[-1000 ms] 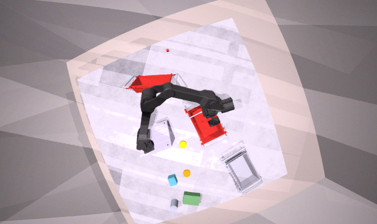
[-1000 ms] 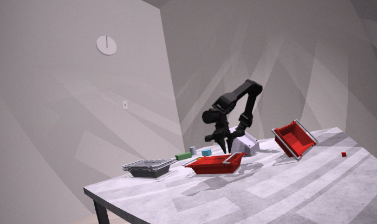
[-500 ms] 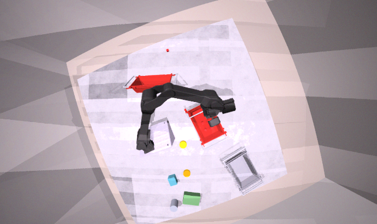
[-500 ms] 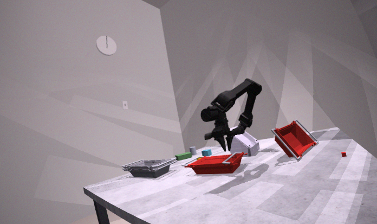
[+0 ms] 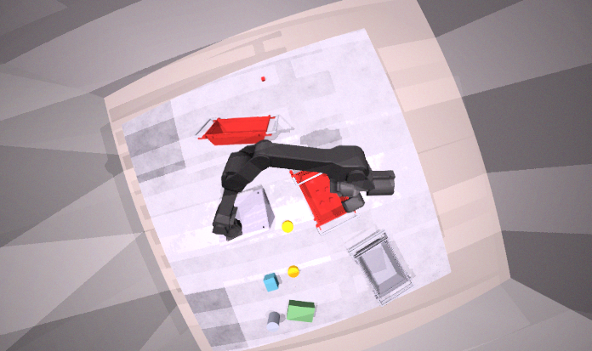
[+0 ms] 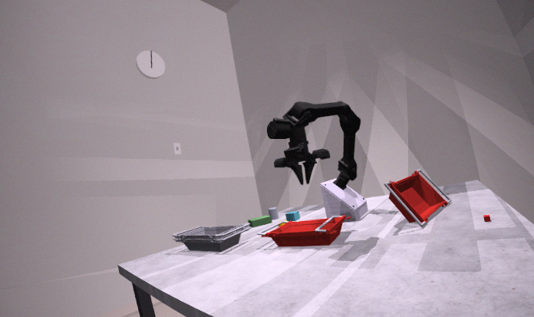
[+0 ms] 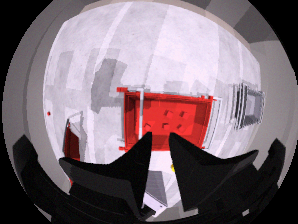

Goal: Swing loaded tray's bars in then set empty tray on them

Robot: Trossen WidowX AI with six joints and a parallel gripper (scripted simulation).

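Observation:
The loaded red tray (image 5: pixel 307 200) (image 6: pixel 303 238) (image 7: pixel 175 96) stands level with several red blocks (image 7: pixel 168 114) on its floor. One wire bar (image 5: pixel 310 178) (image 6: pixel 325 223) (image 7: pixel 141 115) lies in across its top near one end. The other bar (image 5: pixel 338 225) (image 6: pixel 268 230) (image 7: pixel 218 117) is swung out beyond the opposite end. The empty red tray (image 5: pixel 237 139) (image 6: pixel 400 207) (image 7: pixel 71 145) rests tipped on its side, its bars at its ends. My gripper (image 6: pixel 304 183) (image 7: pixel 160 136) points down high above the loaded tray, slightly open, with nothing between its fingertips. The top view hides the fingertips.
A grey tray (image 5: pixel 397 260) (image 6: pixel 212 246) stands beyond the swung-out bar. A green block (image 5: pixel 300 312) (image 6: pixel 260 220), a cyan block (image 5: pixel 270 281) (image 6: pixel 292 216), a grey cylinder (image 5: pixel 273 321) and yellow balls (image 5: pixel 287 226) lie to one side. A tiny red cube (image 5: pixel 263 78) (image 6: pixel 486 218) lies past the empty tray.

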